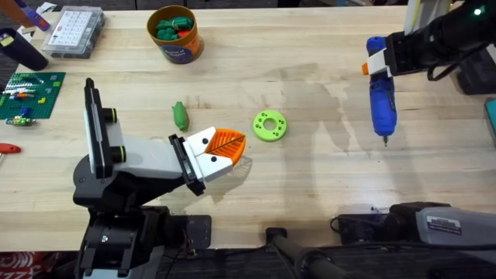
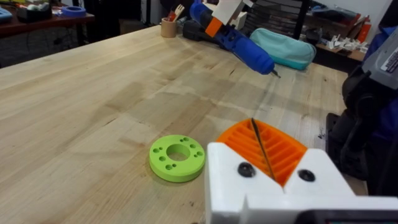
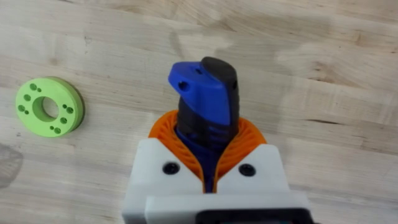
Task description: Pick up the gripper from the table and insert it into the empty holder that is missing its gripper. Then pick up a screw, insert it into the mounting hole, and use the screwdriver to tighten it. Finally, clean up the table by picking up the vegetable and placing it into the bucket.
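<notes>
Your right tool (image 3: pixel 208 168) is clamped on the blue screwdriver (image 1: pixel 381 105), which hangs at the right of the tabletop (image 1: pixel 310 70) with its long axis running toward you and its bit pointing at the near edge. Your left tool (image 1: pixel 225 147) has its pads pressed together on nothing. The dark-green vegetable (image 1: pixel 180 115) lies just beyond it, so the left arm is far nearer; the bucket (image 1: pixel 175 34) stands farther back.

Your left end effector (image 1: pixel 225 147) has a white body with two black screws and orange ribbed pads (image 2: pixel 273 146); its arm is black-and-white with yellow-green joint rings.
</notes>
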Robot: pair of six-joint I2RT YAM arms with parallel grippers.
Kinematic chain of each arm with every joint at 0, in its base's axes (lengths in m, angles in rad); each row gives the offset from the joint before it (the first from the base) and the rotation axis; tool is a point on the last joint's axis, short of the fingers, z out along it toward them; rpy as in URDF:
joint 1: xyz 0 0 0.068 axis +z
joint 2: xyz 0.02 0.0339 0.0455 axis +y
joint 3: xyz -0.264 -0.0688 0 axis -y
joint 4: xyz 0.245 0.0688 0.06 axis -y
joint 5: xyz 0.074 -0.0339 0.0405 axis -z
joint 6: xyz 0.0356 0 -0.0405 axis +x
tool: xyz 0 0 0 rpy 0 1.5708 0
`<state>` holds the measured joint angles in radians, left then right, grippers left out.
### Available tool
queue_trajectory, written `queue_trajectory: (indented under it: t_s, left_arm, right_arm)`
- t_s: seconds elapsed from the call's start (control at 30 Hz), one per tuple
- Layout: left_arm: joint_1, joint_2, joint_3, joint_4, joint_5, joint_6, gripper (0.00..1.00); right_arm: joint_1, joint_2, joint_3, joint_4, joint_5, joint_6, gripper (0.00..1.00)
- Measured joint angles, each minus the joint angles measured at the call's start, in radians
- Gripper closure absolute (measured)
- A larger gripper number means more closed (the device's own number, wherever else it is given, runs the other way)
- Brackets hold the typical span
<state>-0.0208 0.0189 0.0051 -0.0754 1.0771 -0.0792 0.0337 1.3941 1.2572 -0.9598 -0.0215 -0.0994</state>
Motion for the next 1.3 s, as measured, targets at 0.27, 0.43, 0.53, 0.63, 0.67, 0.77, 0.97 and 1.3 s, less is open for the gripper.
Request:
queue_trajectory:
  t_s: [0.27,0.43,0.53,0.63,0.67,0.77,0.97,1.3]
  left_arm:
    - [0.000,0.000,0.000,-0.011,0.000,-0.001,0.986]
    - [0.000,0.000,0.000,-0.011,0.000,-0.001,0.986]
    - [0.000,0.000,0.000,-0.011,0.000,-0.001,0.986]
    - [0.000,0.000,0.000,-0.011,0.000,-0.001,0.986]
    - [0.000,0.000,0.000,-0.011,0.000,-0.001,0.986]
    - [0.000,0.000,0.000,-0.011,0.000,-0.001,0.986]
    - [0.000,0.000,0.000,-0.011,0.000,-0.001,0.986]
    - [0.000,0.000,0.000,-0.011,0.000,-0.001,0.985]
  right_arm:
    - [0.001,0.002,-0.003,0.049,-0.008,-0.001,0.959]
    - [0.000,-0.008,-0.009,0.162,-0.072,-0.013,0.957]
    - [0.001,-0.056,-0.012,0.259,-0.095,-0.016,0.958]
    - [0.001,-0.136,-0.013,0.368,-0.106,-0.007,0.959]
    - [0.001,-0.163,-0.013,0.396,-0.108,-0.001,0.960]
    - [0.000,-0.226,-0.013,0.470,-0.130,0.017,0.957]
    - [0.000,-0.232,-0.004,0.637,-0.253,0.042,0.960]
    - [0.000,-0.158,0.058,0.956,-0.516,0.136,0.957]
